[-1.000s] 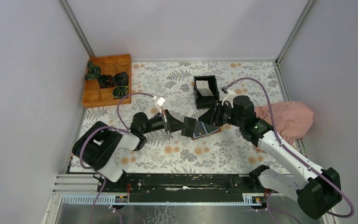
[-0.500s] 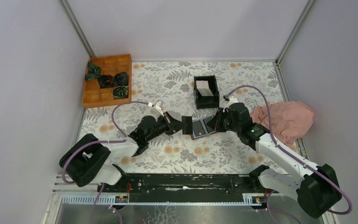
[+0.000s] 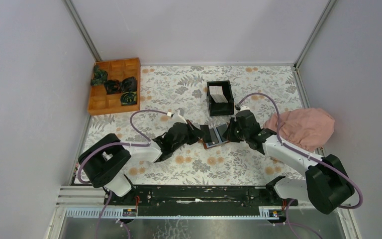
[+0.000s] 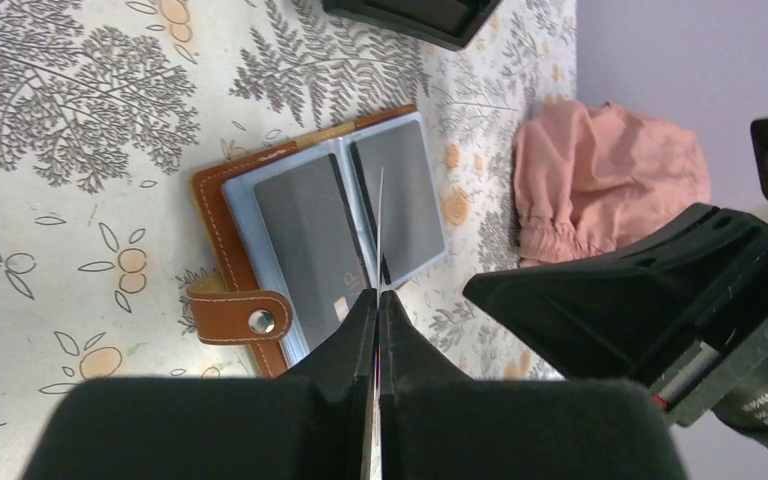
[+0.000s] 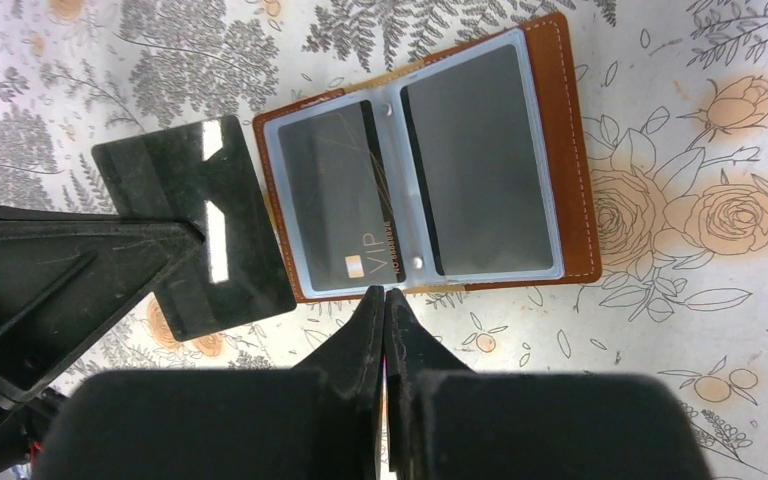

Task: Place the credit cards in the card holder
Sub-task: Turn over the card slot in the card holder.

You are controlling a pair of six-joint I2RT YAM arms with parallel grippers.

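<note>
The card holder (image 5: 570,150) lies open on the floral table, brown leather with clear pockets over dark panels, also visible from above (image 3: 218,135). My left gripper (image 4: 379,292) is shut on a dark glossy credit card (image 5: 200,230), held nearly flat over the holder's left edge and seen edge-on (image 4: 381,220). My right gripper (image 5: 385,292) is shut, its tips at the holder's near edge; whether they pinch anything is unclear. From above, the left gripper (image 3: 199,134) and right gripper (image 3: 230,130) flank the holder. More white credit cards (image 3: 218,94) stand in a black box.
The black box (image 3: 221,106) stands just behind the holder. An orange wooden tray (image 3: 110,102) with dark bundles sits at the back left. A pink cloth (image 3: 306,127) lies at the right, close to the right arm.
The right gripper has closed from partly open and dropped to the holder's edge. The left arm has pushed rightward, bringing its card over the holder.
</note>
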